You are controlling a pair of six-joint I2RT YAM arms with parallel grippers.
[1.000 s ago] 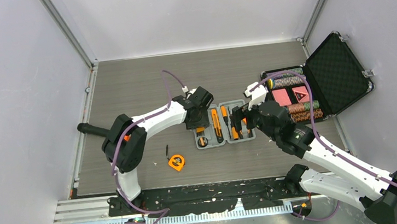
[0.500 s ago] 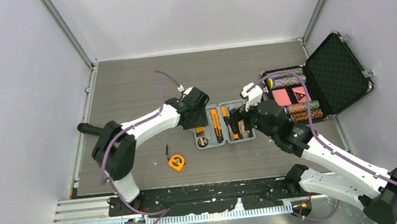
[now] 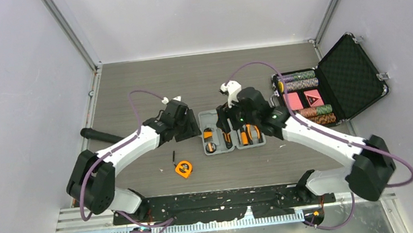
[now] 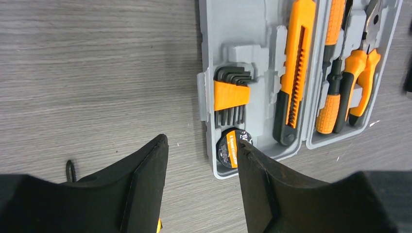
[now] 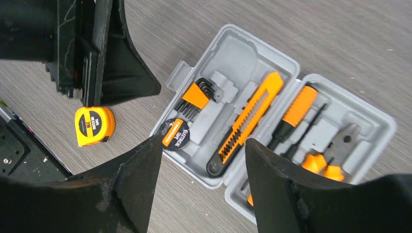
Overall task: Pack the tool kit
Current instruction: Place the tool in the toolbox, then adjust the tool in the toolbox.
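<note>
Right now we see the tool kit case point(image 3: 209, 117) lying open and flat on the table point(image 3: 133, 89), roughly midway between the two arms, with both halves facing up. In the left half we make out a set of hex keys point(image 4: 231, 94) in an orange holder, a roll of electrical tape point(image 4: 232, 148) at the near corner, and an orange utility knife point(image 4: 294, 73) in its long slot. The right half holds orange-handled screwdrivers point(image 4: 330, 97) and the pliers point(image 4: 362, 73).

Our left gripper point(image 4: 202, 145) sits low just beside the left edge of the case, its fingers spread apart with nothing between them. Our right gripper point(image 5: 204, 143) hangs above the case, looking into it at a slant; its fingers also stand apart and hold nothing.

The tape measure point(image 3: 184, 169) lies on the table outside the case, near its front left corner, orange face up. From the right wrist we see it just below the left gripper.

Well off to the right stands a larger black case point(image 3: 349, 77), lid up, with poker chips point(image 3: 312, 112) inside.
</note>
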